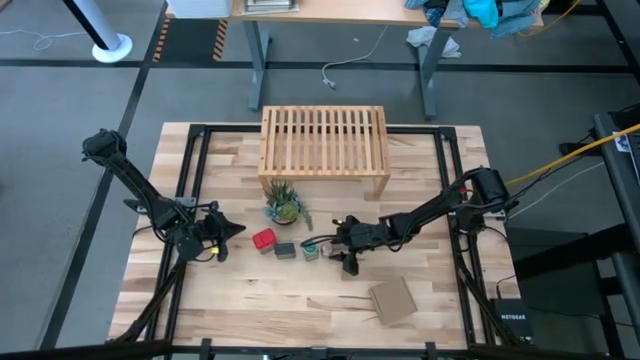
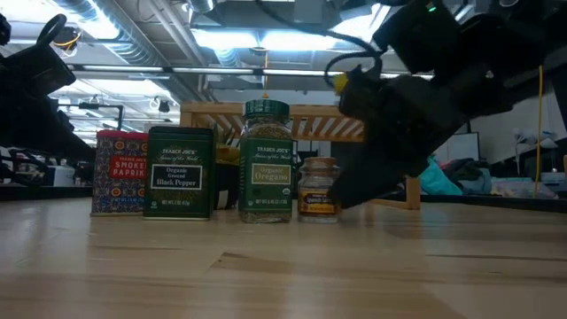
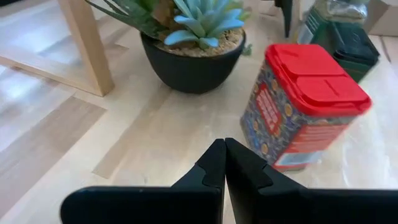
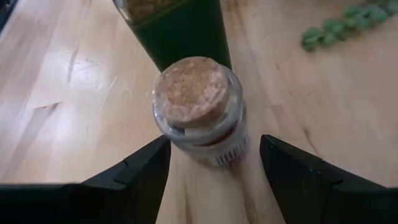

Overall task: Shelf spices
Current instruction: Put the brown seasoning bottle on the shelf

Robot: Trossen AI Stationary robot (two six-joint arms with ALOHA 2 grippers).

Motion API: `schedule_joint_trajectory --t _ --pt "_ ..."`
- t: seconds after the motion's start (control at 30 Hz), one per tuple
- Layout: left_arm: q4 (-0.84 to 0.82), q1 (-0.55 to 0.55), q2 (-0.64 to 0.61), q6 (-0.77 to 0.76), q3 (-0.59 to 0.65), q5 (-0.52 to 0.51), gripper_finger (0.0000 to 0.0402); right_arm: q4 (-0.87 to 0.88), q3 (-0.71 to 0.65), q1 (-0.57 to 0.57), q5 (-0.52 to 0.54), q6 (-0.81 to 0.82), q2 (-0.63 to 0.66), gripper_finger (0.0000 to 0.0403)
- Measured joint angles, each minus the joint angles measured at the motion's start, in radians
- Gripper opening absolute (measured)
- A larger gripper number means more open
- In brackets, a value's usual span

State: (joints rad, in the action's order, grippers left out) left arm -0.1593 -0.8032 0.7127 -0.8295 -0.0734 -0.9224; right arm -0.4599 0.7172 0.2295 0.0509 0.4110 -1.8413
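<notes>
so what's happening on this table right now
The right gripper is open and low on the table with its fingers either side of the small cork-topped jar, not yet closed on it. That jar stands last in a row with the red tin, the dark green tin and the green-capped jar. The left gripper is shut and empty near the red tin and the potted plant. The wooden shelf holds no spices.

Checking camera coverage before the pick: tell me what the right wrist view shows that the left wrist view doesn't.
Only the right wrist view: the cork-topped small jar between the open right gripper, fingers not touching it. Only the left wrist view: the red tin, a shelf leg and the shut left gripper. Both: part of the potted plant, the green-labelled jar and the tabletop.
</notes>
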Motion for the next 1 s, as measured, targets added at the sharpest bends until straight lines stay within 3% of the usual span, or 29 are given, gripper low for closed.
schedule_joint_trajectory --t 0.23,0.73,1.0 --pt "0.0 0.0 0.001 0.023 0.0 0.008 0.0003 -0.003 0.061 0.0 0.0 0.0 -0.061 0.0253" --pt "-0.001 0.0 0.002 0.052 0.0 0.014 0.0003 0.011 0.083 0.0 0.009 0.005 -0.062 0.0252" --pt "-0.002 0.0 0.002 0.052 0.0 0.014 0.0003 0.008 0.083 0.0 -0.016 0.005 -0.061 0.0193"
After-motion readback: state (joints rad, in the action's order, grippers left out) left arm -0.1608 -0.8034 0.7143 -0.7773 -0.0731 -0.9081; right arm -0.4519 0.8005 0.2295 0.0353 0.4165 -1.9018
